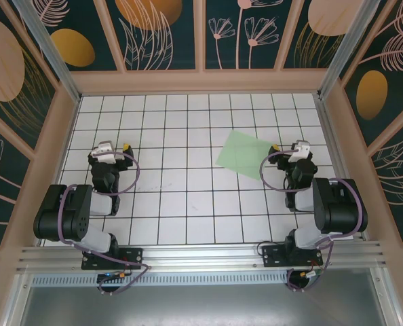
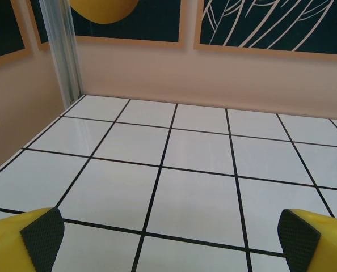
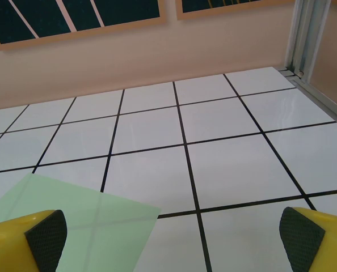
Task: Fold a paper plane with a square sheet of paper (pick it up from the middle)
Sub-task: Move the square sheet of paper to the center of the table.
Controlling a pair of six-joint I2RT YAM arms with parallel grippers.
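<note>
The square sheet of paper (image 1: 247,154), thin and pale mint green, lies flat on the white grid table right of centre, turned at an angle. My right gripper (image 1: 292,147) hangs just right of its right corner, open and empty. In the right wrist view the sheet (image 3: 83,221) fills the lower left, one corner pointing between the yellow fingers (image 3: 43,238), and the gripper (image 3: 171,241) stands wide over bare tiles. My left gripper (image 1: 113,148) sits over the left side of the table, far from the sheet. It is open (image 2: 168,238) with only tiles beneath. The paper plane is not folded yet.
The table (image 1: 188,197) is ringed by low peach walls with dark leaf-patterned panels above. Aluminium posts (image 2: 63,51) stand in the far corners. A metal rail (image 1: 201,257) runs along the near edge by the arm bases.
</note>
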